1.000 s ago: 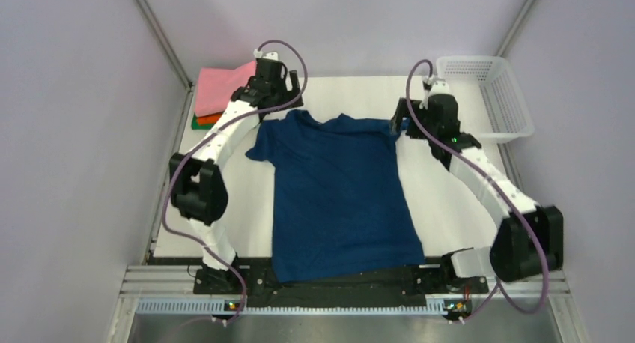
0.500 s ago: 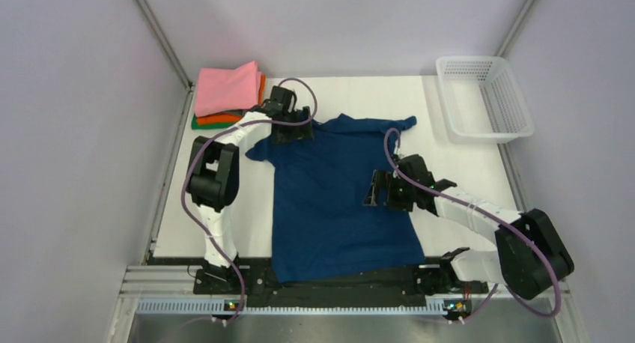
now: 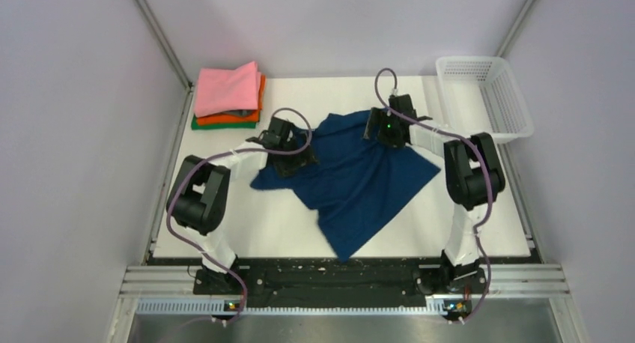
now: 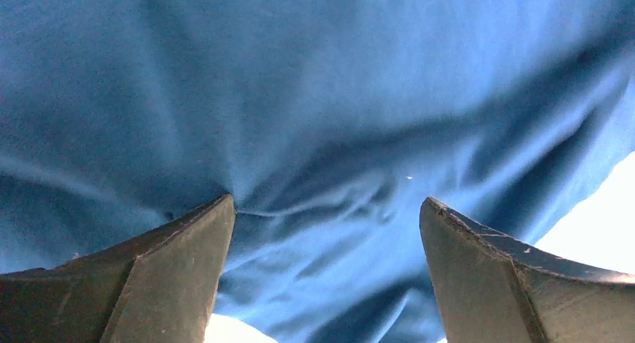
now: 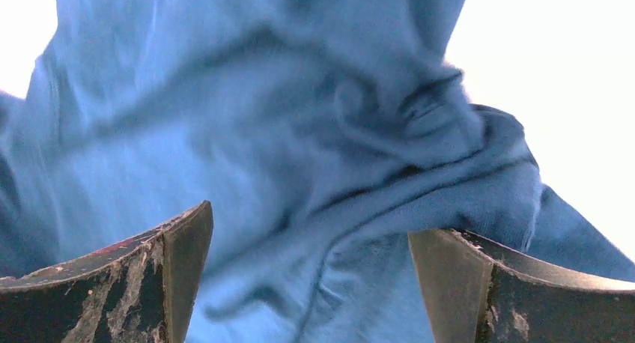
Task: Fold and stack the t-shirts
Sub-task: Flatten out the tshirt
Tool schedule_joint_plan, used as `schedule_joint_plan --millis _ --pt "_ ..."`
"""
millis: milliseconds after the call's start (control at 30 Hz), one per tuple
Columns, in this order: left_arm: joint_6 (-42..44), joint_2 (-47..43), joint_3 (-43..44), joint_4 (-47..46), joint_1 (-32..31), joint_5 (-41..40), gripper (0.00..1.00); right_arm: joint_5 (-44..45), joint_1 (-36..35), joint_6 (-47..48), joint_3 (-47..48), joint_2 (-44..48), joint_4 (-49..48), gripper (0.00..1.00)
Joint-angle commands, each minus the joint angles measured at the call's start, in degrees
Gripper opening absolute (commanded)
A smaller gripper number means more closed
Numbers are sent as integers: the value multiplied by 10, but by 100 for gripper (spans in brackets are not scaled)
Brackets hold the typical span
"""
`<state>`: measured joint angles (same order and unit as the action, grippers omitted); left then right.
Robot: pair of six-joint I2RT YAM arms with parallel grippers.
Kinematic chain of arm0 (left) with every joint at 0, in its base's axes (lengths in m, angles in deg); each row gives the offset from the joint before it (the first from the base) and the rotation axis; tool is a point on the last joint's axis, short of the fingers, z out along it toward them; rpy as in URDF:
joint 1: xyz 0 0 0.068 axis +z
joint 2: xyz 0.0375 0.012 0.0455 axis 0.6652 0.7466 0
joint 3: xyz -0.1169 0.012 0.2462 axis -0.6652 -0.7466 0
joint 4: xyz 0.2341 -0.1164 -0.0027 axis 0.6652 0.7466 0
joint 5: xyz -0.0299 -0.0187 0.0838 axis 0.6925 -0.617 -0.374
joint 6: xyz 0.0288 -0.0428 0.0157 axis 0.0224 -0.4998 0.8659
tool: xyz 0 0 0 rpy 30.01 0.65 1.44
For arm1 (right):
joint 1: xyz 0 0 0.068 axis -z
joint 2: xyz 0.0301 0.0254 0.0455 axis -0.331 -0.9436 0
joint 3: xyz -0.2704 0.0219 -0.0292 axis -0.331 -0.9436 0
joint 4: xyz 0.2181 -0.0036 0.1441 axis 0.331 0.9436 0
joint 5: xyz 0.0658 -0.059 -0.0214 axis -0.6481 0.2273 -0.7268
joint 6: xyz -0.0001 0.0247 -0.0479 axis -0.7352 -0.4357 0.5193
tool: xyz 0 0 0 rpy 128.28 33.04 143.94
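White table [image 3: 225, 208] with a rumpled navy shirt [image 3: 359, 182] lying diagonally across the middle. Stack of folded shirts [image 3: 227, 96] in the far left corner, green at the bottom, orange, then pink on top. White mesh basket [image 3: 494, 103] in the far right corner.

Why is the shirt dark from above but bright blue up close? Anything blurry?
Top external: sharp, evenly lit, the navy t-shirt looks dark on the white table. Left wrist: cloth reads brighter blue, table corner glares white. Right wrist: folds slightly soft, table washed out white.
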<state>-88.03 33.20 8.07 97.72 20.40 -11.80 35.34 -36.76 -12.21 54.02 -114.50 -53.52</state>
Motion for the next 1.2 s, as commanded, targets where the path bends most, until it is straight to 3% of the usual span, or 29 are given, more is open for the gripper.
schedule_joint_plan --millis 0,133,233,333,467,667,867,1033,1167 --pt "-79 -10 -36 -26 -66 78 98 25 31 93 196 -149 46 99" --pt "-75 15 -3 -4 -95 82 98 13 31 145 386 -265 81 99" --pt "-78 37 28 -7 -96 90 99 13 31 167 464 -313 80 99" --pt "-74 55 65 -1 -96 90 98 11 32 173 497 -324 84 99" --pt "-23 42 146 70 -96 36 99 30 31 184 479 -257 90 99" --pt "44 -80 137 110 -95 -64 99 46 31 161 262 11 53 99" --pt "15 -221 -16 189 -95 -167 99 34 31 112 -54 240 -22 99" --pt "-52 -340 -134 242 -95 -203 99 5 31 68 -195 339 -19 99" --pt "-106 -409 -229 198 -92 -222 99 39 32 37 -272 398 -8 99"
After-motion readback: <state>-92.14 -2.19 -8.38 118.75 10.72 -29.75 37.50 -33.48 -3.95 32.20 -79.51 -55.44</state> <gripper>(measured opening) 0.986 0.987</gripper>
